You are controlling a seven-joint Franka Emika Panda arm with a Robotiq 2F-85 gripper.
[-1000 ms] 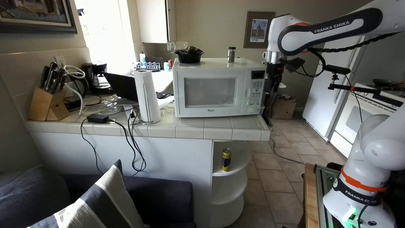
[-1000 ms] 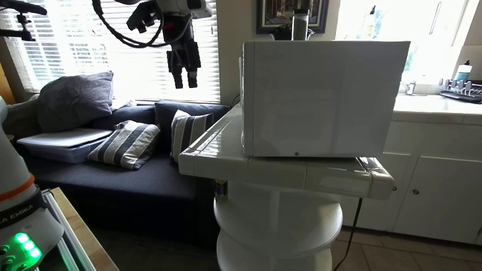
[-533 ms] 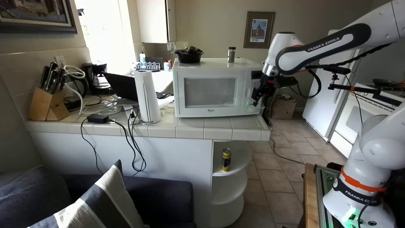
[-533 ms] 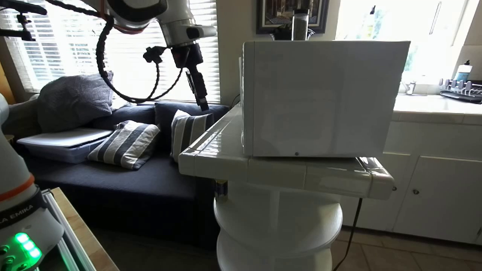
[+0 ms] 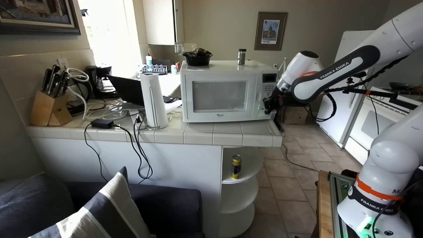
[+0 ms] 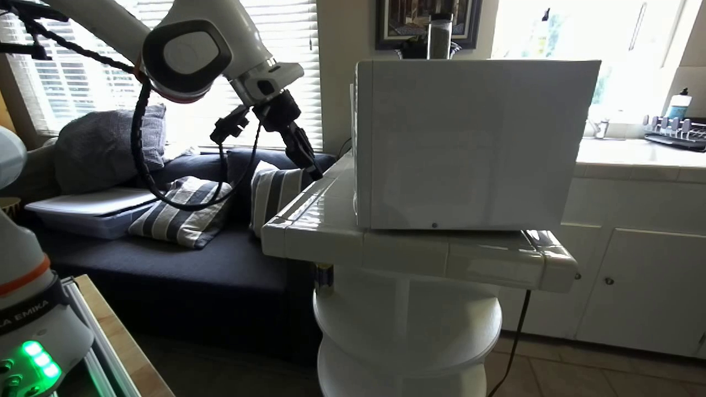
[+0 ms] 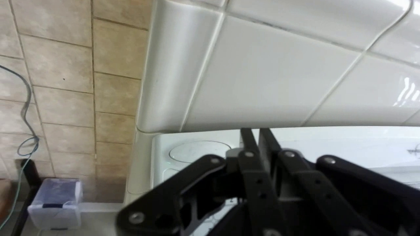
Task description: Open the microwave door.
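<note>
The white microwave (image 6: 474,143) sits on the tiled counter. Its microwave door (image 5: 219,96), white with a dark window, lies flat against the front in an exterior view. My gripper (image 5: 267,109) is tilted down toward the lower part of the control strip (image 5: 268,90). In an exterior view a gap shows between the gripper (image 6: 316,175) and the microwave's front. In the wrist view the gripper (image 7: 255,129) has a narrow gap between its fingertips, with nothing in it. An oval button (image 7: 199,151) is left of the fingers, and the door (image 7: 328,146) is to their right.
A black bowl (image 5: 197,59) and a shaker (image 5: 242,57) stand on top of the microwave. Left of it is a paper towel roll (image 5: 154,100). The tiled counter (image 6: 314,242) juts out below the gripper. A can (image 5: 236,167) stands on the shelf underneath.
My gripper has come down and tilted from pointing straight down to slanting toward the microwave's front. Its jaws have drawn close together. The door has not moved.
</note>
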